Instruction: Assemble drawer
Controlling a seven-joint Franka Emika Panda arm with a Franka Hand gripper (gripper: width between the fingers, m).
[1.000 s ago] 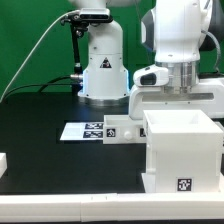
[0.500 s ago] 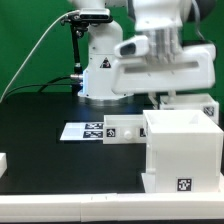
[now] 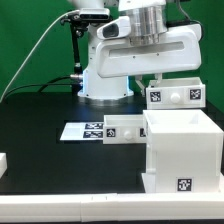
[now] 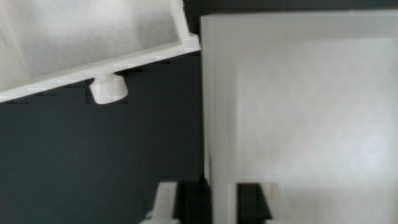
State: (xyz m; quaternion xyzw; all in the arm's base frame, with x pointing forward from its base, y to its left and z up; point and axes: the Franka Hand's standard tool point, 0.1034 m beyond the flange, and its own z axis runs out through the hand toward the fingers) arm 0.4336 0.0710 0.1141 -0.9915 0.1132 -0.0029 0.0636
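The end effector (image 4: pixel 214 203) is closed on a wall of a small white drawer (image 3: pixel 172 95), which is pinched edgewise between the fingers (image 4: pixel 167 202). The drawer is held off the surface (image 3: pixel 40 110), just behind the open box (image 3: pixel 180 150) at the exterior view's right; contact between them cannot be determined. A transfer step is judged to be in hand. Next, the drawer must be carried left, away from the box, and lowered.
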